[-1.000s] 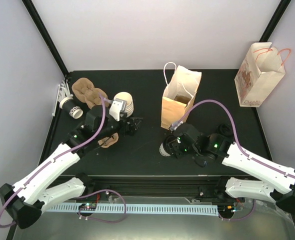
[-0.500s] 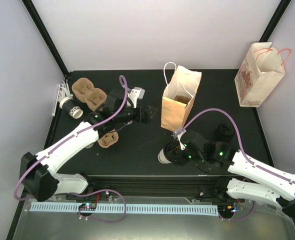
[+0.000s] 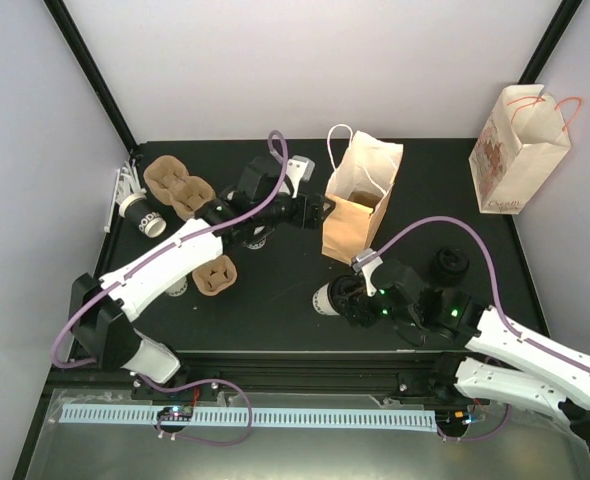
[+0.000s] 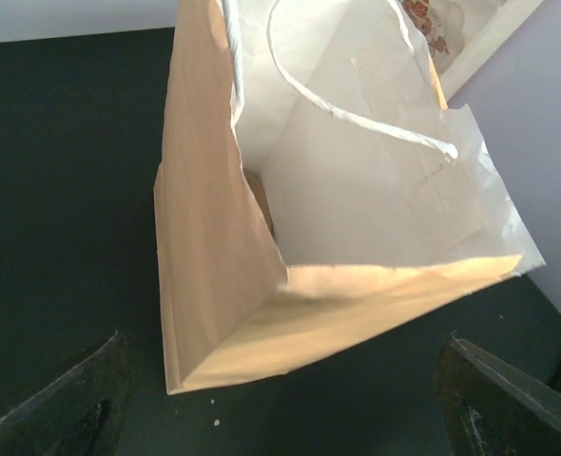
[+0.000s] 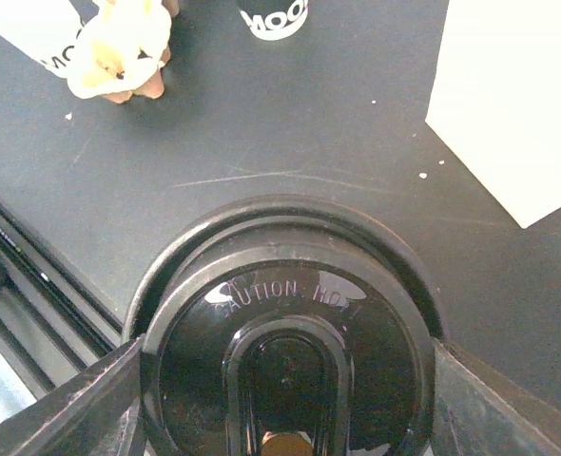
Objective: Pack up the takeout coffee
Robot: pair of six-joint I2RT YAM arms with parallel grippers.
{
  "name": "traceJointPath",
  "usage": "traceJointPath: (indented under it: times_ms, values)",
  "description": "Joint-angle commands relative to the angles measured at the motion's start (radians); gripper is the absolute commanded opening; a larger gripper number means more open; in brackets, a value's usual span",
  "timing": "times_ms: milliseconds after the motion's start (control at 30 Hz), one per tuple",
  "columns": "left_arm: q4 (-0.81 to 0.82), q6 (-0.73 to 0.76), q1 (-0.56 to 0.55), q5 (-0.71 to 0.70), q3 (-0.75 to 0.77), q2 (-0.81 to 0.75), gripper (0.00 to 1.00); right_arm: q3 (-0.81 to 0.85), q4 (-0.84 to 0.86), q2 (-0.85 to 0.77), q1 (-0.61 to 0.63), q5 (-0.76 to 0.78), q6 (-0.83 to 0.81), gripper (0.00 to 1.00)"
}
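Observation:
My right gripper (image 3: pixel 347 297) is shut on a takeout coffee cup (image 3: pixel 324 298), a white paper cup with a black lid. It holds the cup low near the table's front, in front of the open brown paper bag (image 3: pixel 360 205). In the right wrist view the lid (image 5: pixel 290 323) reads "CAUTION HOT" and fills the space between the fingers (image 5: pixel 90 408) of the gripper (image 5: pixel 285 380). My left gripper (image 3: pixel 315 210) is open and empty beside the bag's left side. In the left wrist view the bag (image 4: pixel 223 256) stands just ahead of the gripper (image 4: pixel 285 413).
A lidded cup (image 3: pixel 143 217) lies at the far left beside a brown cup carrier (image 3: pixel 175 185). A second carrier (image 3: pixel 216 275) sits nearer the front. Black lids (image 3: pixel 448 265) lie right of the bag. A printed paper bag (image 3: pixel 515 150) stands at the back right.
My left arm has swung right from the cup carriers to the brown bag's side. My right gripper has kept hold of the cup and shifted only slightly.

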Motion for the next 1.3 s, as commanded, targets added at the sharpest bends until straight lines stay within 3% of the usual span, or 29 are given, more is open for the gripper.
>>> traceJointPath:
  times_ms: [0,633,967,1100,1233,1267]
  values:
    - [-0.047,0.014,-0.007,-0.024,0.101,0.079,0.87,-0.004,0.030,-0.038,0.006,0.079,0.003,0.60]
    - [-0.151,-0.010,-0.003,-0.101,0.422,0.292,0.86,-0.006,-0.003,-0.052,0.007,0.040,0.037,0.61]
    - [-0.403,0.034,0.003,-0.166,0.675,0.487,0.74,0.033,-0.017,-0.049,0.006,0.015,0.046,0.61]
    - [-0.430,0.071,0.005,-0.168,0.718,0.513,0.58,0.091,-0.062,-0.044,0.006,-0.025,0.038,0.59]
    - [-0.450,0.112,0.004,-0.180,0.724,0.494,0.23,0.178,-0.151,-0.007,0.005,-0.063,0.028,0.59]
    - [-0.457,0.122,0.005,-0.185,0.724,0.486,0.19,0.197,-0.167,0.003,0.005,-0.069,0.024,0.59]
